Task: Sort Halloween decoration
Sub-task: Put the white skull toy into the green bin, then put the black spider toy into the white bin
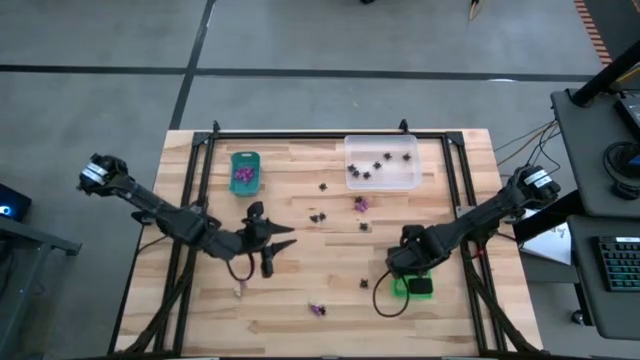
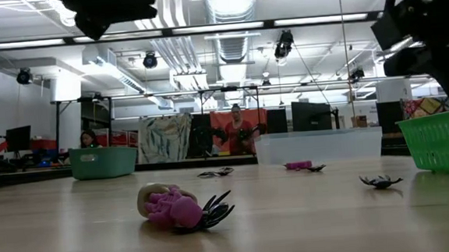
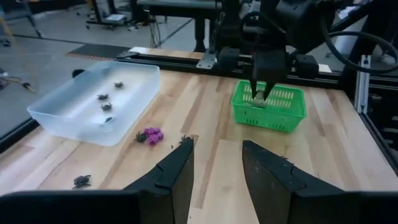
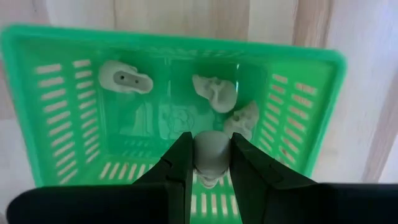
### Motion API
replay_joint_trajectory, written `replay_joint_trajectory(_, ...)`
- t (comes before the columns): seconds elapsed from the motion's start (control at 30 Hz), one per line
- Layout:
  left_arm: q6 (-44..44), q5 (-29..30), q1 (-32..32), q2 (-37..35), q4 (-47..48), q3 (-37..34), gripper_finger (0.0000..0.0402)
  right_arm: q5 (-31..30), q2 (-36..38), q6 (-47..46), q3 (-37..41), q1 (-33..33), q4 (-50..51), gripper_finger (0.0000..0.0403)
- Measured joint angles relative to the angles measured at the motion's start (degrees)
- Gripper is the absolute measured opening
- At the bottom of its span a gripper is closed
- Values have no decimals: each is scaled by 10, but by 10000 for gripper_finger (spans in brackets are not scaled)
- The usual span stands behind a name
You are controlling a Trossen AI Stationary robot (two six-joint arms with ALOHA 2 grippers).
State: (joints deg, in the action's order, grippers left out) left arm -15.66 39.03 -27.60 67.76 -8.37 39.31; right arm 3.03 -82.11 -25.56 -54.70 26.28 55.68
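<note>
- Left pincer (image 1: 272, 243): parted and empty over mid-desk (image 1: 300, 290), near the front. Leave it idle.
- Loose trinkets (image 1: 362, 204): purple and black, scattered mid-desk; some lie in the teal tray (image 1: 245, 171) and clear tray (image 1: 381, 162).
- Right pincer (image 4: 209, 163): closed on a pale skull (image 4: 209, 154) above the green basket (image 4: 56, 112). Centre over the gap between the skulls inside, lower, then release.
- Hidden: from above, your arm covers the basket's contents.

Right gripper (image 1: 405, 268) over bright green tray (image 1: 414, 287).
</note>
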Motion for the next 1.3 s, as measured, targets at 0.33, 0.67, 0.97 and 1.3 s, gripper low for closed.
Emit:
replay_joint_trajectory(0.33, 22, -30, 74, 0, -4, 0, 119, -2, -2, -6, 18, 0, -10, 87)
replay_joint_trajectory(0.67, 27, -31, 83, 0, -6, 0, 119, -7, -2, -19, 18, 0, -11, 154)
replay_joint_trajectory(0.97, 26, -31, 83, 0, -21, 0, 119, -2, 3, -16, -46, 0, 22, 155)
replay_joint_trajectory(1.3, 16, -31, 92, 2, -25, 0, 119, -120, 4, 100, -160, -13, 21, 123)
